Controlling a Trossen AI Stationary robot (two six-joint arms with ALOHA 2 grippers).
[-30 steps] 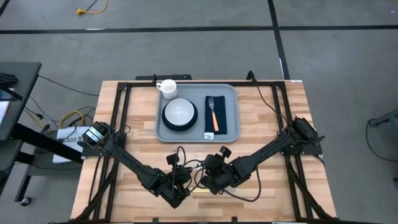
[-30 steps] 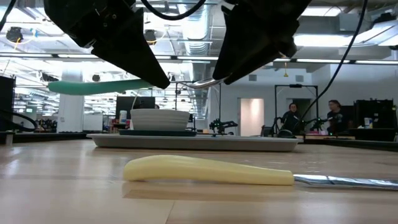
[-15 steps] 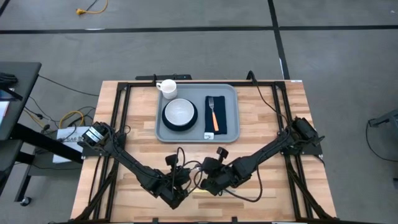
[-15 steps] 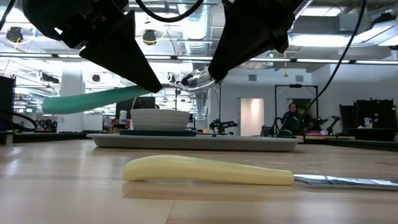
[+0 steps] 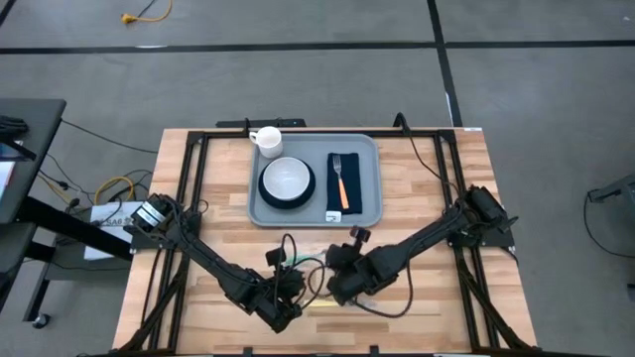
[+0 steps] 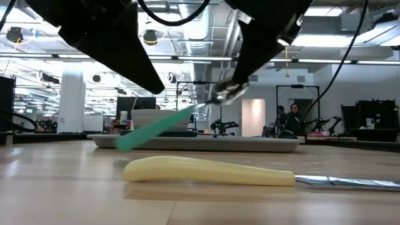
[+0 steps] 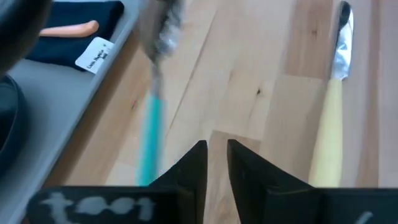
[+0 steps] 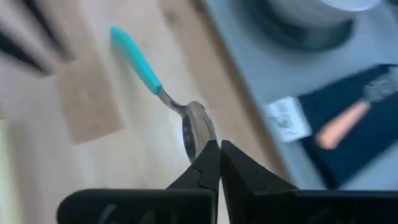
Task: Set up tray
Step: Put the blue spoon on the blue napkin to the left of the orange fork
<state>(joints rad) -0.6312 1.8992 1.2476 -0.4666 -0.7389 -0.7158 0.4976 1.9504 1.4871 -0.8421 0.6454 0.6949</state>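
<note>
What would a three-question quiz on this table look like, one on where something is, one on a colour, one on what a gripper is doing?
1. Where is the fork?
A. On the napkin in the tray
B. In the bowl
C. On the bare wood by the knife

2. What colour is the spoon's handle?
A. Orange
B. Teal
C. Yellow

3. What is the right gripper doing?
A. Hanging open over the cup
B. Shut on the spoon's bowl end, off the table
C. Pressing the knife down

Answers:
1. A: the high view shows the orange-handled fork lying on the dark napkin at the tray's right side.
2. B: the right wrist view shows a teal handle; the yellow one is the knife's.
3. B: its fingers meet on the metal end, and the low view shows the spoon hanging tilted above the wood.
</note>
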